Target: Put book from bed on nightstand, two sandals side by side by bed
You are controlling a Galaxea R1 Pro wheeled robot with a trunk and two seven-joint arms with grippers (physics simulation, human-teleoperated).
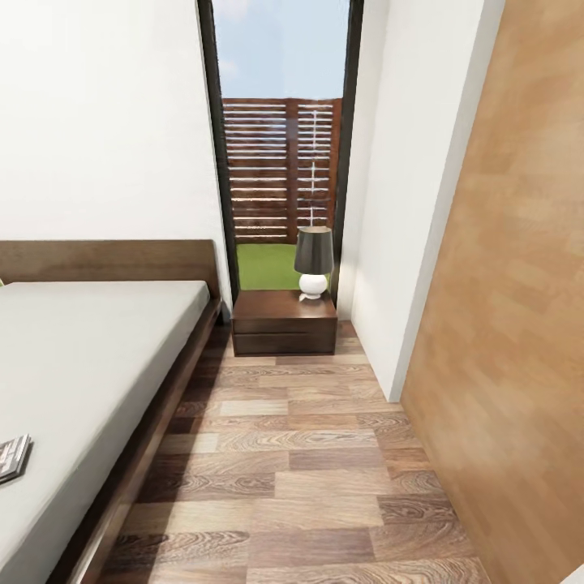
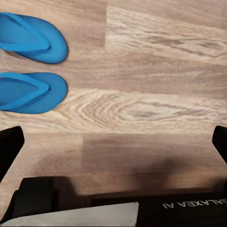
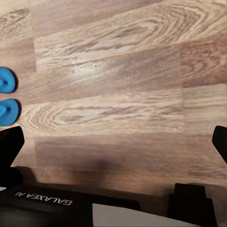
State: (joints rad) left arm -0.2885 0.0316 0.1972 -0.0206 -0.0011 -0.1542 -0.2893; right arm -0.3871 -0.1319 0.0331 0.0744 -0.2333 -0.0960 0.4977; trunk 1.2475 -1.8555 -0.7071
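Head view: one bed (image 1: 89, 357) at left, off-white mattress in a dark wooden frame with headboard. One book (image 1: 14, 457) lying flat on the mattress near the bed's open side, cut off by the picture's edge. One nightstand (image 1: 284, 322) beyond the foot of the aisle, just beside the bed's head end, under a tall dark-framed window. One lamp (image 1: 313, 262), dark shade on white base, standing on the nightstand's right part. Wood-plank floor (image 1: 284, 462) between bed and a light wooden panel (image 1: 511, 324) at right.

Left wrist view: left gripper (image 2: 113, 142) wide open, holding nothing, two dark fingertips (image 2: 10, 142) at opposite edges of the picture, plank floor below. Two blue sandals (image 2: 29, 90) flat on the floor, side by side, close but not touching, lying ahead of the claw and off to one finger's side.

Right wrist view: right gripper (image 3: 113, 142) likewise spread wide and empty above bare planks. Two blue sandal ends at the picture's edge, ahead of one fingertip, well apart from the claw's middle.
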